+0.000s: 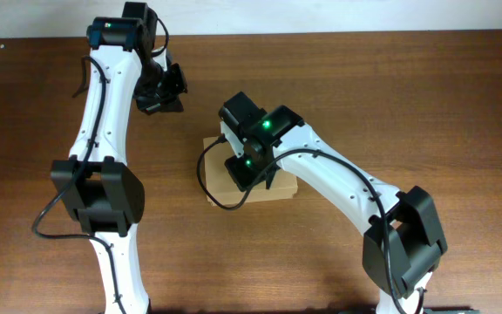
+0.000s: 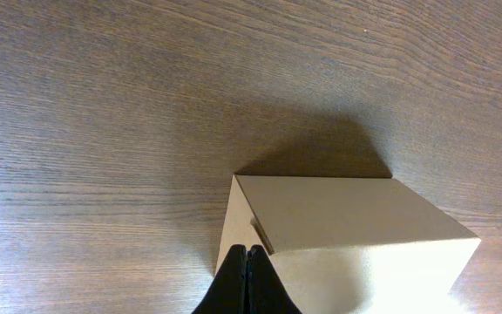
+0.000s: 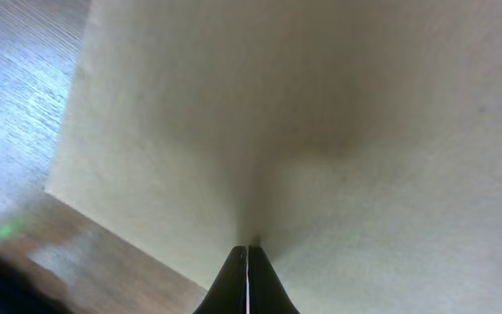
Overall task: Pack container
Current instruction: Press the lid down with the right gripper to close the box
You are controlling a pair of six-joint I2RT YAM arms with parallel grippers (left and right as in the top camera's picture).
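Right arm: rises from the near edge of the bench at the right and leans in toward the middle.
Left arm: rises from the near edge at the left and reaches toward the far side.
Right pincer: jaws pressed fully together, nothing between them. The tips point down at the top of the container and sit on it or just above it; which of the two cannot be told.
Container: a tan cardboard box in the middle of the bench, lid down flat. The right wrist covers most of it from overhead, leaving only its corners and edges showing. In the right wrist view its pale top fills nearly the whole picture.
Cable: a black loop from the right wrist hangs over the left edge of the container.
Left pincer: jaws closed tight and empty. From overhead it hangs farther back and to the left of the container, apart from it, with bare wood between. In its own view one corner of the container lies just past the tips.
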